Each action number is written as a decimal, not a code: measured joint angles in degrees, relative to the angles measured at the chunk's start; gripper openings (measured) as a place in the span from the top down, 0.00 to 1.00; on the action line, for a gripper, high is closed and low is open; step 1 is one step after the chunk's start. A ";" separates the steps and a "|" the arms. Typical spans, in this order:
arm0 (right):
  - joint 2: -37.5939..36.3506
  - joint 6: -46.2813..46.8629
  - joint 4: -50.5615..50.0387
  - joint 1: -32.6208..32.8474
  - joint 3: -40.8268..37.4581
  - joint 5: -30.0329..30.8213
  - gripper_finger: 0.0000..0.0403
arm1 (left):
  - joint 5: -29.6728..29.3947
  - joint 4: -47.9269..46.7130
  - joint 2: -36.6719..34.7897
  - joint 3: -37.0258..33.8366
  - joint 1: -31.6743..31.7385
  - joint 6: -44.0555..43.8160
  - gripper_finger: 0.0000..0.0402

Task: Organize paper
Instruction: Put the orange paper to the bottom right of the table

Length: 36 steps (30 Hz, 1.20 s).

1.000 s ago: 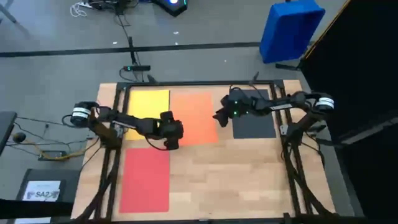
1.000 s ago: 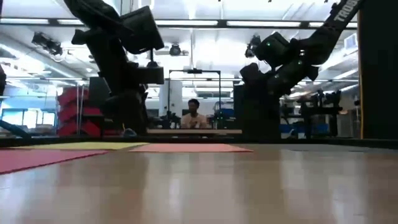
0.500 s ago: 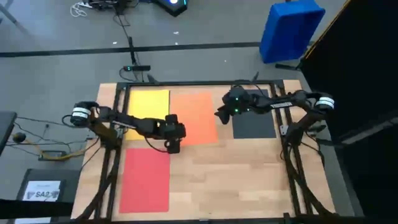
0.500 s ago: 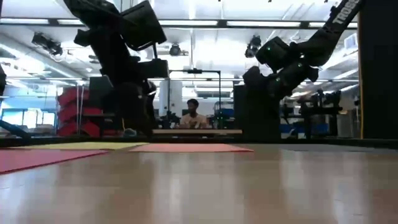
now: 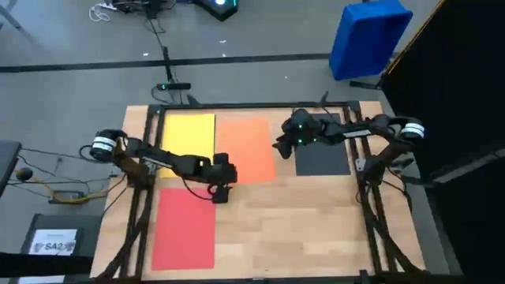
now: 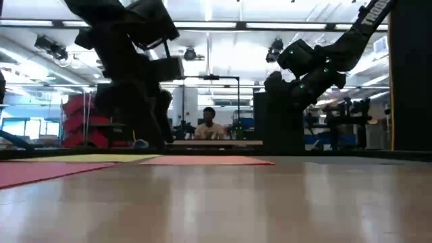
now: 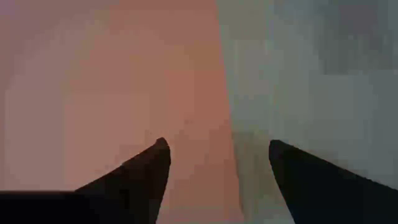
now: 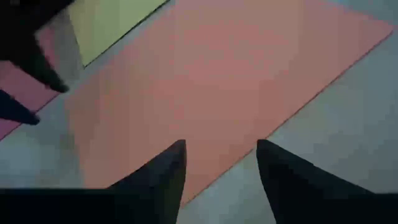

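Wooden table (image 5: pixel 300 213), yellow sheet (image 5: pixel 189 130), orange sheet (image 5: pixel 251 150), dark grey sheet (image 5: pixel 323 159), red sheet (image 5: pixel 183 229) lying flat

"SA2" on the floor box's white label (image 5: pixel 54 241).

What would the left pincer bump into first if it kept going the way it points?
Probably the edge of the flat orange paper sheet: the open left pincer points down at it, straddling paper and wooden table.
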 joint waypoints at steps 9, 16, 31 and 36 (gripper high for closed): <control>-0.02 0.62 1.03 2.51 0.00 0.33 0.58 | 0.64 0.61 3.99 0.26 0.21 -4.69 0.37; -0.02 2.37 1.00 3.59 0.00 0.00 0.58 | 3.92 0.56 4.94 0.26 2.37 -8.08 0.37; -0.02 3.78 -0.79 3.71 0.00 -2.98 0.58 | 6.44 0.25 5.11 0.17 4.57 -7.55 0.54; -0.02 3.78 -1.50 3.71 0.00 -3.99 0.58 | 6.40 0.67 5.15 0.11 4.57 -6.64 0.66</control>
